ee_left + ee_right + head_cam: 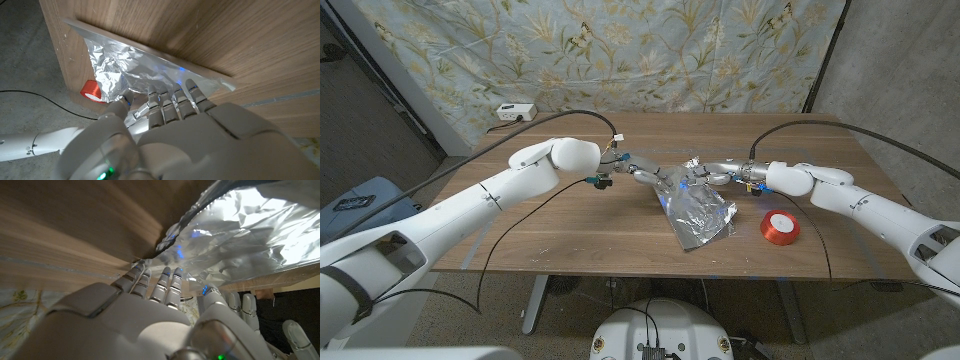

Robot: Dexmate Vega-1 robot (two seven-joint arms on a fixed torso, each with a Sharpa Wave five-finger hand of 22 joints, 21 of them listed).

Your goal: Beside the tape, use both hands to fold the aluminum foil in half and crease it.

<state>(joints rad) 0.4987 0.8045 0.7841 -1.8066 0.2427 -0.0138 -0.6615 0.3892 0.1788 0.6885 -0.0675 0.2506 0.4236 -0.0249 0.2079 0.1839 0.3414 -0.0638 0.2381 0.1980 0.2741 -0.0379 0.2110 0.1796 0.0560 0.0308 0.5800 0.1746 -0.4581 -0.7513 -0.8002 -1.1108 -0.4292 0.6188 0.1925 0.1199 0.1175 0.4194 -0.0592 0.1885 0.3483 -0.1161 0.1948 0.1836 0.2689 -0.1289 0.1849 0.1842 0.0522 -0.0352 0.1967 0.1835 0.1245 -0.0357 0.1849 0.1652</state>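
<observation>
Both hands, left hand (642,176) and right hand (712,174), pinch the crumpled foil (698,212) at its far edge.

My white left hand (200,130) with fingertips on a crinkled sheet of silver aluminum foil (130,67), spread on the wooden table (240,35), a red tape roll (91,90) just beside the foil's edge

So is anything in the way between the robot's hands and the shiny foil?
No, nothing visible is. Both the left hand and the right hand already have their fingers at the far edge of the foil. The red tape sits off to the side.
</observation>
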